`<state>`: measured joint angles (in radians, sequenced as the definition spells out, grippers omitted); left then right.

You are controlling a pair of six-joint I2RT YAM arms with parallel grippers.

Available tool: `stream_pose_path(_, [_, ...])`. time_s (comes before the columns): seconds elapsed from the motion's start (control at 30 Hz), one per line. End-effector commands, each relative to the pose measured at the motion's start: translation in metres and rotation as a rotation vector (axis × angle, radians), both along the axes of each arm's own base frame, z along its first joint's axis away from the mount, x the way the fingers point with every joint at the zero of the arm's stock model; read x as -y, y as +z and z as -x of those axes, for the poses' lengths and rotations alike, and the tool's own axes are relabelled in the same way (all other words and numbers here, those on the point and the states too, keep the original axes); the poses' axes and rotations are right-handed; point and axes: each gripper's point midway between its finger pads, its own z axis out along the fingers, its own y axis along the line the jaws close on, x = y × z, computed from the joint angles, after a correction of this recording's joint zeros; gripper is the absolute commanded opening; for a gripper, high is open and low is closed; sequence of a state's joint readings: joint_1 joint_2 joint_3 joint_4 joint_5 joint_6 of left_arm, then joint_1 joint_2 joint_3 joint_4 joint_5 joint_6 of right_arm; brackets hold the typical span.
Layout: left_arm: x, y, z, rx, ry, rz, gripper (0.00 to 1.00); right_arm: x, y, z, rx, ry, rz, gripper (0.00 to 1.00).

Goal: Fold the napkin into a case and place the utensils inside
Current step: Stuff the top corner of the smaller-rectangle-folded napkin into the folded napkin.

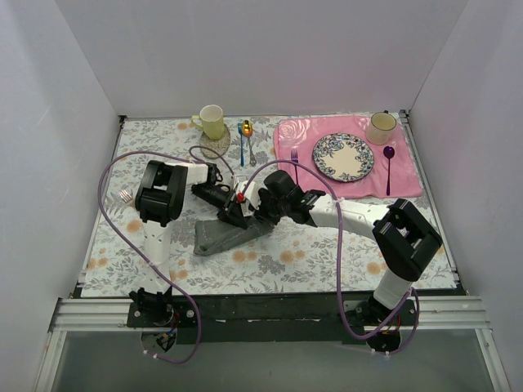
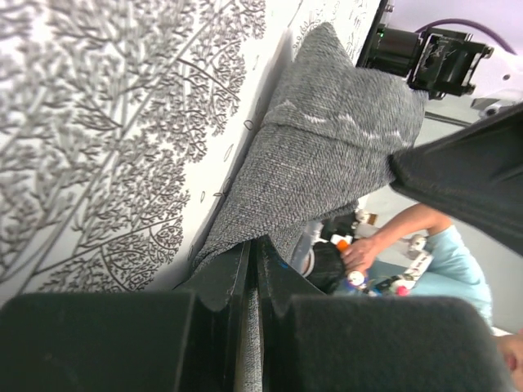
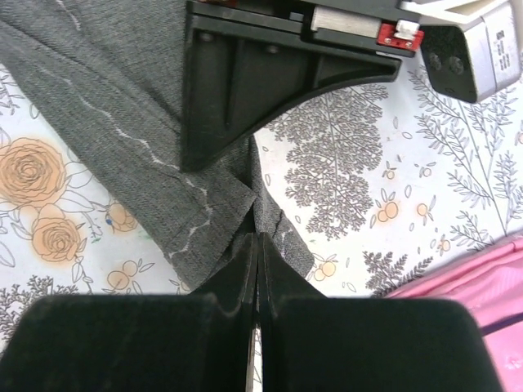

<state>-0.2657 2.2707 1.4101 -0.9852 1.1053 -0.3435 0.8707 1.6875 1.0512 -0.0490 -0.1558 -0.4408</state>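
Note:
The dark grey napkin lies partly on the floral cloth, and both grippers hold its upper right end raised. My left gripper is shut on a fold of the napkin, with cloth pinched between its fingertips. My right gripper is shut on the napkin right beside it, and the left gripper's black finger is just ahead. The utensils lie side by side at the back, between the yellow mug and the pink mat. Both grippers are well away from them.
A yellow mug stands at the back left. The pink placemat at the back right carries a patterned plate, a cream cup, a purple fork and a purple spoon. A small object lies at the left edge.

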Motion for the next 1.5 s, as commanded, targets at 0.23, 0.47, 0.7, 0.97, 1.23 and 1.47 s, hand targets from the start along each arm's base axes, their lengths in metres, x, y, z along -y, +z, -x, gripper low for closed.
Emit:
stream_pose_path(0.23, [-0.018, -0.043, -0.003, -0.025, -0.025, -0.196, 0.0, -0.009, 0.022, 0.001, -0.013, 0.011, -0.057, 0.09])
stream_pose_path(0.47, [-0.018, -0.044, -0.004, -0.023, -0.026, -0.202, 0.0, -0.011, 0.029, -0.003, -0.019, -0.019, -0.071, 0.52])
stream_pose_path(0.7, [-0.019, -0.045, -0.004, -0.034, -0.029, -0.208, 0.0, -0.016, 0.02, -0.01, -0.037, -0.04, -0.043, 0.65])
stream_pose_path(0.97, [-0.018, -0.044, -0.006, -0.035, -0.025, -0.207, 0.0, -0.013, -0.017, -0.017, -0.031, -0.038, 0.045, 0.64])
stream_pose_path(1.23, [-0.018, -0.041, -0.003, -0.042, -0.024, -0.196, 0.0, -0.007, -0.04, -0.014, -0.011, -0.029, 0.104, 0.27])
stream_pose_path(1.47, [-0.013, 0.009, -0.015, 0.043, 0.054, -0.053, 0.27, 0.0, -0.054, -0.014, 0.016, -0.024, 0.14, 0.01])
